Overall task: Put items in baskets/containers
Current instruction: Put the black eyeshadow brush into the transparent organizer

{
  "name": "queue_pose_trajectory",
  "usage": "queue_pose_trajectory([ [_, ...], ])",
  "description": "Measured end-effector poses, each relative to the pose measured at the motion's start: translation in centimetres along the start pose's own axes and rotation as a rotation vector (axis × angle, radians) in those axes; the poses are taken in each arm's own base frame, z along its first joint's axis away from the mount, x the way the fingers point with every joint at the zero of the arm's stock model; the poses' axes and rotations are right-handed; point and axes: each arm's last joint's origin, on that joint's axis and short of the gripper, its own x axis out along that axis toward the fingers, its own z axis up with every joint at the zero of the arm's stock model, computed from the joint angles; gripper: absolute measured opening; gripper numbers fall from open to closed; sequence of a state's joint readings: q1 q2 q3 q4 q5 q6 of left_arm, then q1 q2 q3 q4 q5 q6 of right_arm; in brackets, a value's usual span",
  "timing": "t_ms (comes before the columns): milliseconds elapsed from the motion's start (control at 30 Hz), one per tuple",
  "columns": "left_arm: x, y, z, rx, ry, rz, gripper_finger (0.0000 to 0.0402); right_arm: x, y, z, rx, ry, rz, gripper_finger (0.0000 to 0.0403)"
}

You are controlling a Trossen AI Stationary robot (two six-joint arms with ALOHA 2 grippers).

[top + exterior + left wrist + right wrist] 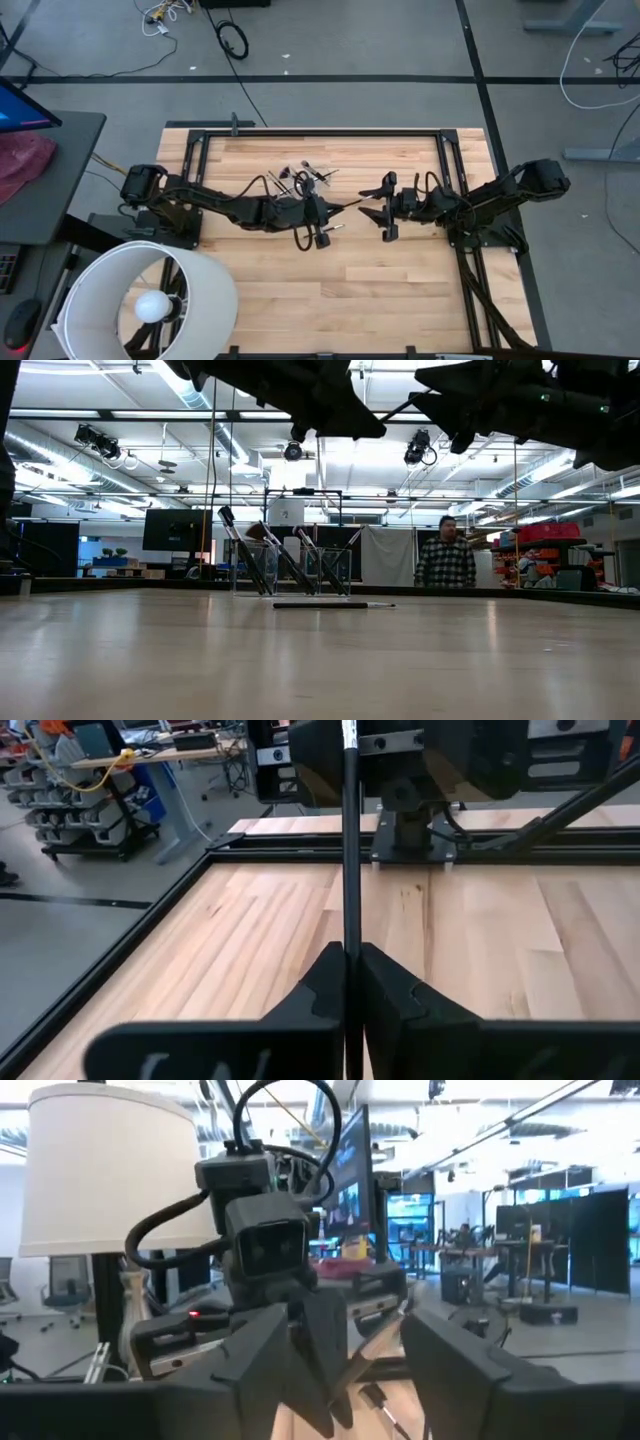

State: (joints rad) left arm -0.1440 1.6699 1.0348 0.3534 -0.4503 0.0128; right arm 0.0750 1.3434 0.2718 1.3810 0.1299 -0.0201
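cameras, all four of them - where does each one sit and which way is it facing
High view: above the table, looking straight down; both arms show, left gripper facing right gripper.
Low view: table height, looking level at the clear cup of brushes; arms overhead.
Left wrist view: past shut fingers pinching a brush, toward the right arm.
Right wrist view: past open fingers, toward the left arm.
Shared: both wrist views face each other.

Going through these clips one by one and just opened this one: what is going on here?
The left gripper has its jaws shut on a slim makeup brush, holding it out over the middle of the wooden table toward the right gripper, whose jaws stand open facing it. Several brushes already stand in the clear cup near the table's far edge, and one more brush lies flat on the table in front of the cup.
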Motion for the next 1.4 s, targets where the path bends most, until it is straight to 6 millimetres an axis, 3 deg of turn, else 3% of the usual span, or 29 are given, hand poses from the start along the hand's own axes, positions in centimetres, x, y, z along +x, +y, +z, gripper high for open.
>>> queue_pose_trajectory([
  [200, 0.0, 0.0, 0.0, 0.001, 0.001, 0.001, 0.0031, 0.0, 0.1, 0.3, 0.008, -0.028, 0.031, 0.0138],
  [433, 0.0, 0.0, -0.1, 0.007, 0.008, -0.003, 0.0018, 0.0, 0.1, 0.3, 0.009, -0.029, 0.04, 0.0062],
  [633, 0.0, 0.0, -0.1, 0.005, 0.009, 0.002, 0.0057, 0.0, 0.1, 0.2, 0.015, -0.023, 0.045, 0.0013],
  [1033, -0.2, -0.2, -1.1, 0.08, 0.102, 0.025, 0.0115, 0.0, -0.1, -0.6, 0.003, 0.064, -0.01, 0.0014],
  [1233, -1.9, 0.0, -1.1, 0.191, 0.182, 0.287, 0.0115, -0.3, -0.8, -1.7, -0.077, 0.184, -0.268, 0.0011],
  [1400, -4.1, 0.3, -0.3, 0.261, 0.199, 0.532, 0.0105, 0.9, -1.9, -0.9, -0.111, 0.159, -0.37, 0.0011],
])
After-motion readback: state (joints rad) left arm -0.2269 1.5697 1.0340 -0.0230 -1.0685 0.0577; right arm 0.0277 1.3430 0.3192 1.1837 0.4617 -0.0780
